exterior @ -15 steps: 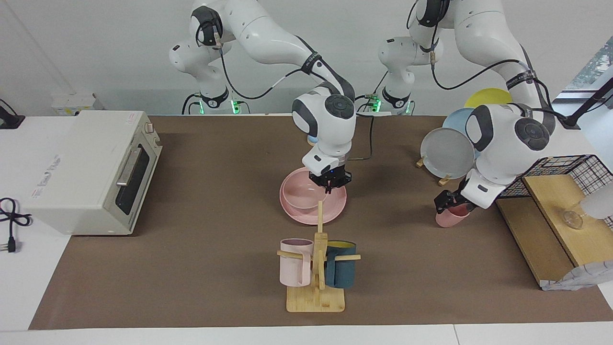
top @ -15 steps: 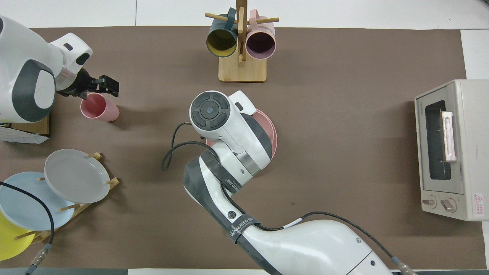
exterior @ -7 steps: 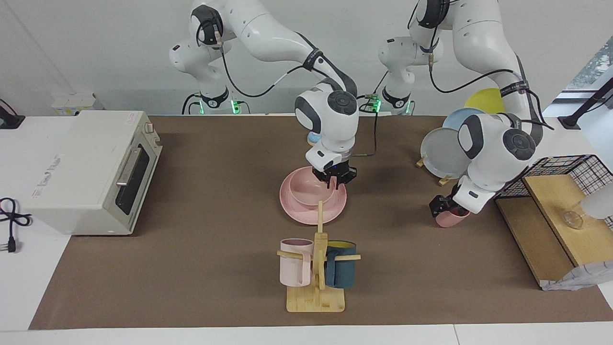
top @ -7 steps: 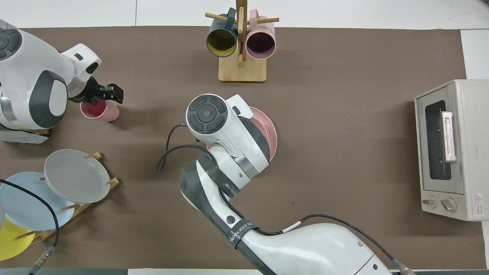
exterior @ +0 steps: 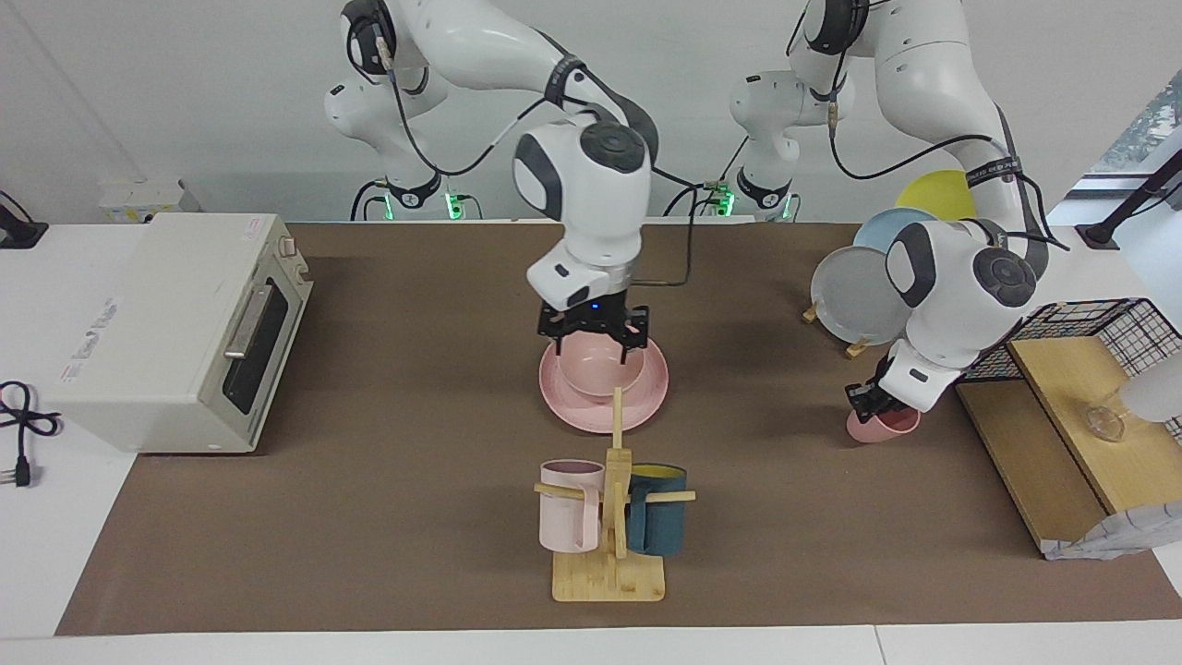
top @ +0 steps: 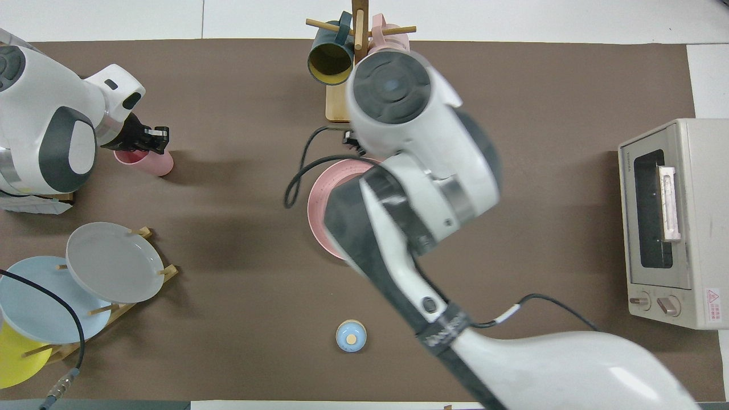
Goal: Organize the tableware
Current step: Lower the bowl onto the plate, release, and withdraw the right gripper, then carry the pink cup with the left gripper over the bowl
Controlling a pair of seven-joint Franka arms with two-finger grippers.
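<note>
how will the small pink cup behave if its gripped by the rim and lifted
The pink cup looks rigid, so it should keep its shape. It is small and thin-walled, so probably light. It tapers, and the left end effector is at its rim on one side, so it may well tip or swing.

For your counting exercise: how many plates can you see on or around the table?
4. A pink plate lies mid-table under the bowl; grey, blue and yellow plates stand in a wooden rack near the left arm's base.
</note>
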